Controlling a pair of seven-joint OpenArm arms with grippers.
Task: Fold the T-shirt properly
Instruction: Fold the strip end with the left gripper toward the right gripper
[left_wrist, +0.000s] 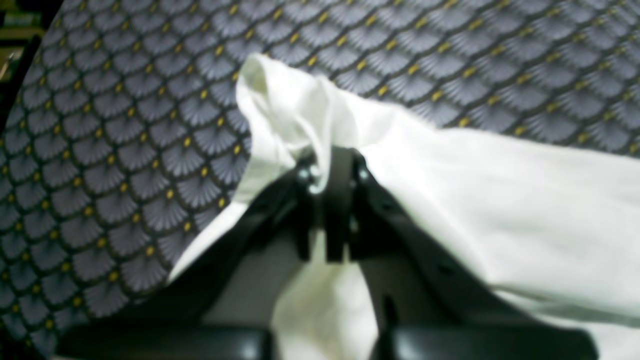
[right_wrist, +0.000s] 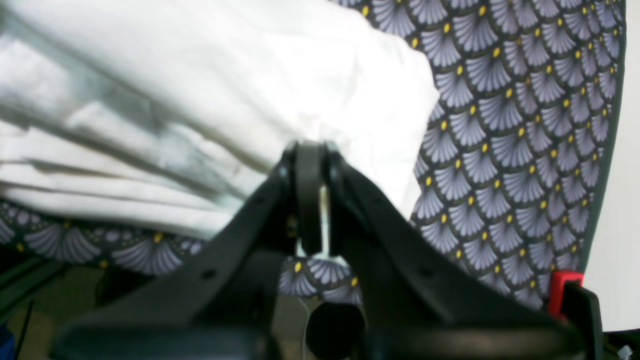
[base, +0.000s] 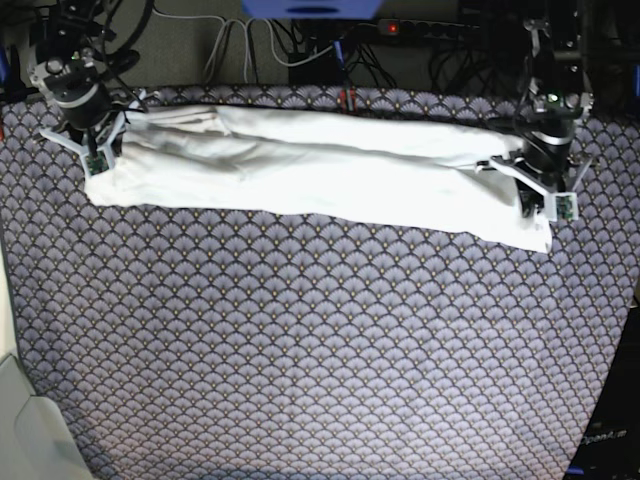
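The shirt (base: 320, 160) lies as a long white band across the far side of the patterned cloth (base: 300, 350), its long axis running side to side. Each end sits under one arm: the left gripper (base: 540, 195) at the base view's right end, the right gripper (base: 95, 150) at its left end, so neither arm is nearer overall. In the left wrist view the left gripper (left_wrist: 332, 175) has its jaws closed on a bunched fold of shirt (left_wrist: 500, 200). In the right wrist view the right gripper (right_wrist: 312, 150) pinches a shirt (right_wrist: 250, 75) edge, jaws together. Only the wrist views show these clamps; only the base view shows the whole band. The next fold likely needs both ends carried together toward the near side.
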